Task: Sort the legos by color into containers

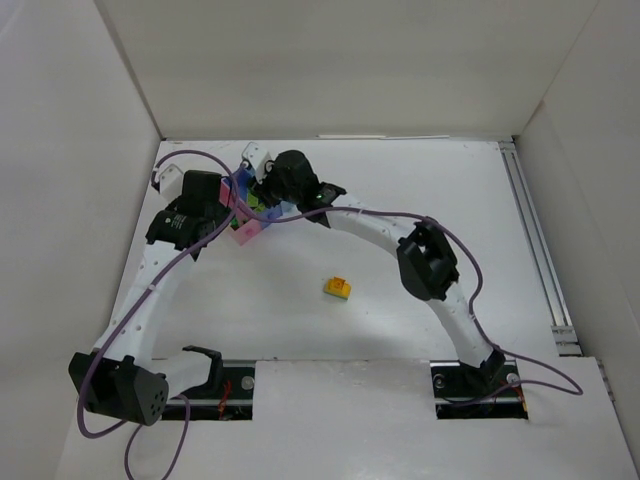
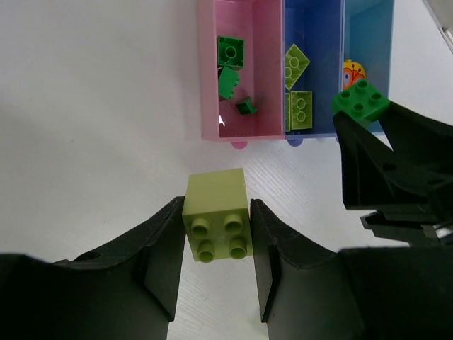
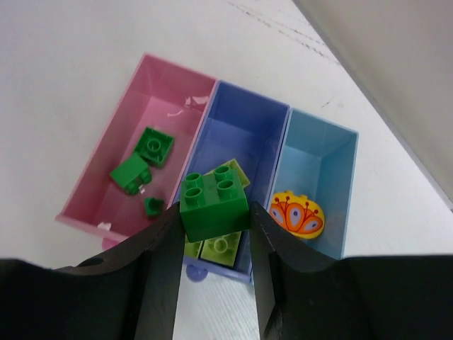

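My left gripper is shut on a lime lego, high above the white table and short of the containers' near wall. My right gripper is shut on a dark green lego and hangs over the near end of the middle compartment. The pink compartment holds three dark green pieces. Lime legos lie in the periwinkle compartment, and an orange-yellow patterned piece lies in the light blue one. One orange-yellow lego lies loose on the table.
The tray stands at the back left of the table with both wrists crowded round it. In the left wrist view the right gripper's black fingers sit close on the right. White walls enclose the table on three sides.
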You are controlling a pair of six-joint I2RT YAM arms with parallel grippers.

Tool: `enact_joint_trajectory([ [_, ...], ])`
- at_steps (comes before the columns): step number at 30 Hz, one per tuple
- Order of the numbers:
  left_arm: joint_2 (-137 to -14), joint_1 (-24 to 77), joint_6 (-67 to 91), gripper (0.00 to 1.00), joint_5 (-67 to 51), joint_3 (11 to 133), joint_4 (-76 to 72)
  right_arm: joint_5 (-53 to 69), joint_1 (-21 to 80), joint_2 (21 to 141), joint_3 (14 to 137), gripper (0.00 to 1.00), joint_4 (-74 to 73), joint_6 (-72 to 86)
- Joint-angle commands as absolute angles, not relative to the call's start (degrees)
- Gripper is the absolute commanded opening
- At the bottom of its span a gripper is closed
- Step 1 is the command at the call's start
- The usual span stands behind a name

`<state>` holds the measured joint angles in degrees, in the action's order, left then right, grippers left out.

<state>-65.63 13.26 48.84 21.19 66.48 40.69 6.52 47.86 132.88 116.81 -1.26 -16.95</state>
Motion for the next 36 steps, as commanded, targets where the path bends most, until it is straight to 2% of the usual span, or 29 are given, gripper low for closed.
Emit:
enact_joint_trajectory([
  [1,-63.9,12.9,47.3,0.11,21.2,67.0,40.2,1.7,49.4,134.7,123.0,0.0,0.6,-15.6],
  [8,-63.9,12.9,46.8,0.11,20.7,66.4,39.0,-1.4,49.4,140.7,131.5,0.0,-1.8,-15.6],
  [19,-63.4,12.9,46.2,0.11,19.6,66.4,38.5,-2.5,49.4,140.9,130.3,0.0,-1.8,-15.0],
  [28,-62.1,12.9,46.2,0.11,20.1,66.4,38.5,10.9,49.9,139.7,128.4,0.0,-1.8,-16.2],
  [36,-61.0,12.9,46.8,0.12,21.7,66.4,39.5,11.3,52.4,140.3,129.0,0.0,-1.8,-17.2],
])
